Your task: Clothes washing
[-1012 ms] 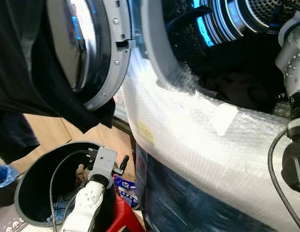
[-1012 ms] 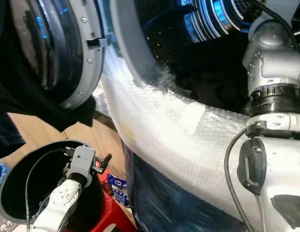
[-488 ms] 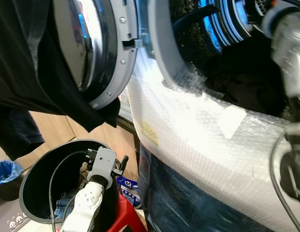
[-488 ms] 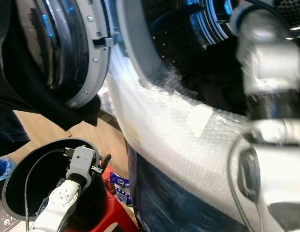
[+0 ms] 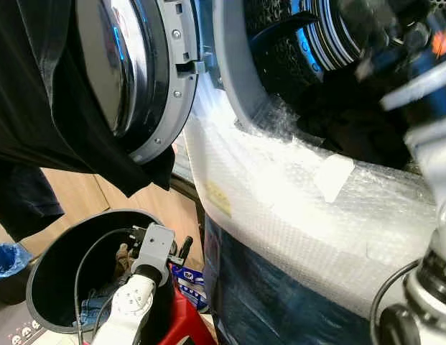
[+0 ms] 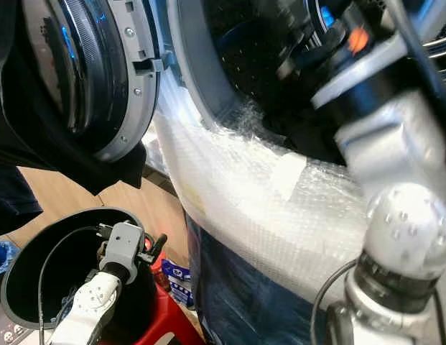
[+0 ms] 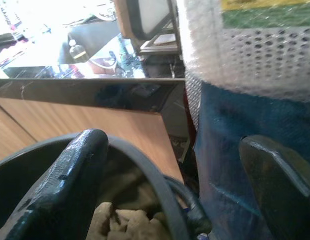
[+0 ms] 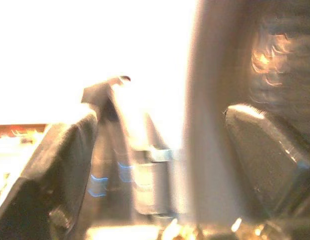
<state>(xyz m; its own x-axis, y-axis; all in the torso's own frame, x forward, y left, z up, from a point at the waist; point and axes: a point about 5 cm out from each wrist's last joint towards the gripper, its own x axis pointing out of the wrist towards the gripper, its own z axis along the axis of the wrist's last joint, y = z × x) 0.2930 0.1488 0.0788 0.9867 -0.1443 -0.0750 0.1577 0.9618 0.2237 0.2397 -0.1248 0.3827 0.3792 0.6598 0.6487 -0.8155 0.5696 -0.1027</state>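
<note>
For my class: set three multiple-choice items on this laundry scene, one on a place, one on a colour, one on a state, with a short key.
1. Where is the left gripper?
A. At the round black laundry bucket's rim
B. Inside the drum
C. On the door

2. What colour is the garment draped over the grey-rimmed round washer door?
A. White
B. Black
C. Red

3. The washer door is:
A. Shut
B. Removed
C. Open

Key: 1 A, its fingers straddle the rim; 2 B, dark cloth hangs there; 3 C, it is swung aside, drum exposed.

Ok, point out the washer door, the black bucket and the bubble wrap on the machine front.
washer door (image 5: pixel 129 65): left eye view, on its glass bowl.
black bucket (image 5: pixel 47 277): left eye view, on its inner wall, left side.
bubble wrap (image 5: pixel 280 205): left eye view, on the bright stretch below the drum opening.
</note>
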